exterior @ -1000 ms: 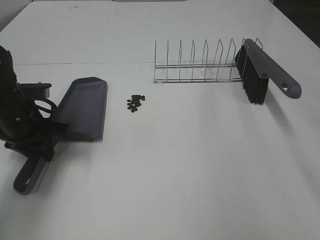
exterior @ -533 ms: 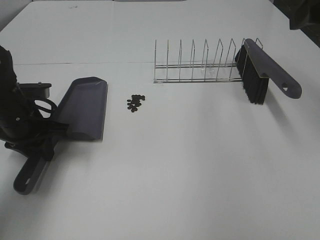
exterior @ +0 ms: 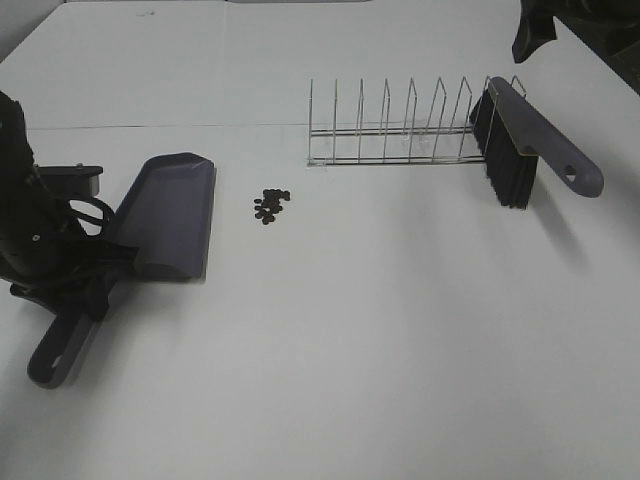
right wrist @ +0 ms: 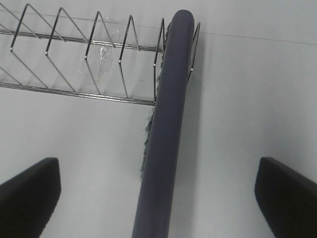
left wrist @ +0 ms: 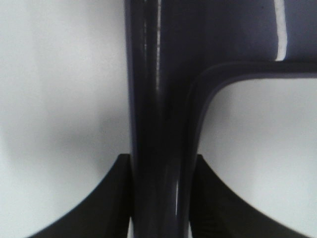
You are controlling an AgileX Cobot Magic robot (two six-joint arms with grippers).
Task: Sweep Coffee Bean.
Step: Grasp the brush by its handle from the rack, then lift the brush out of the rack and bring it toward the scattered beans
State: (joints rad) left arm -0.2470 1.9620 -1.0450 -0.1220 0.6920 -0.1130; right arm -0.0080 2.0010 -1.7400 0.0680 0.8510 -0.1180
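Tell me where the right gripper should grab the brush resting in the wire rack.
Grip the brush's handle on the bare stretch past the bristles, coming from above with the open right gripper straddling its narrow width; the rack crowds the far end.

Exterior high view: bright, even overhead light on the matte white table top, with soft, faint shadows beside the grey-purple plastic dustpan and the grey-purple long-handled brush with black bristles. Left wrist view: dustpan handle very close, blurred, with narrow white glare streaks. Right wrist view: brush and chrome wire rack reasonably sharp.
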